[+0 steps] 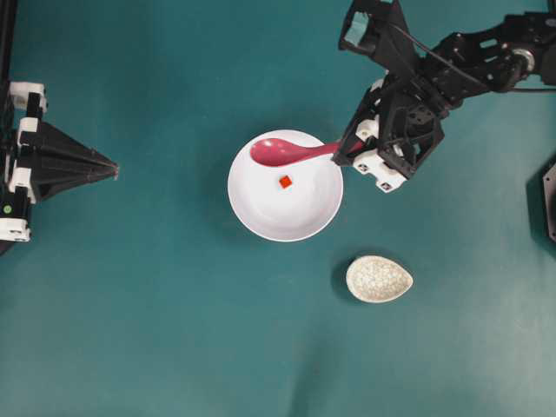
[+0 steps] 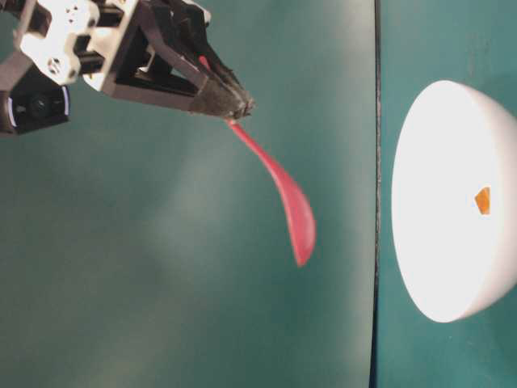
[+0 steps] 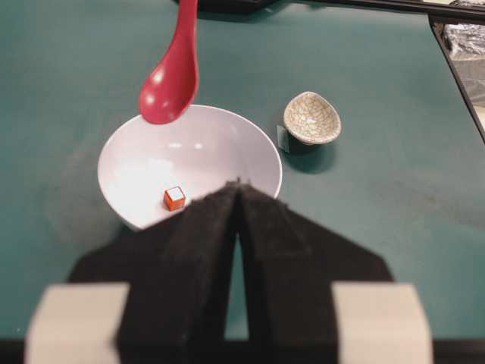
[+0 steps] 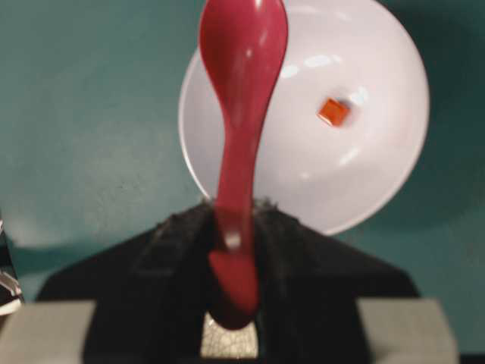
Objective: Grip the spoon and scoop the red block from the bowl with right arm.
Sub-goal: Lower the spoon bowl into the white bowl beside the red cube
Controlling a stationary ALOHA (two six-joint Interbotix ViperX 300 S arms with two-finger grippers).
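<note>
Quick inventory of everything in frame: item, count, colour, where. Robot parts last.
bowl: 1, white, middle of the table.
red block: 1, red-orange, inside the bowl, near its centre.
spoon: 1, pink-magenta, held by its handle, scoop above the bowl's far rim, not touching the block.
small dish: 1, speckled off-white, on the table beside the bowl, apart from it.
table: 1, teal.
right gripper: 1, black with white fittings, shut on the spoon handle.
left gripper: 1, black, shut, at the left edge, holding nothing.
</note>
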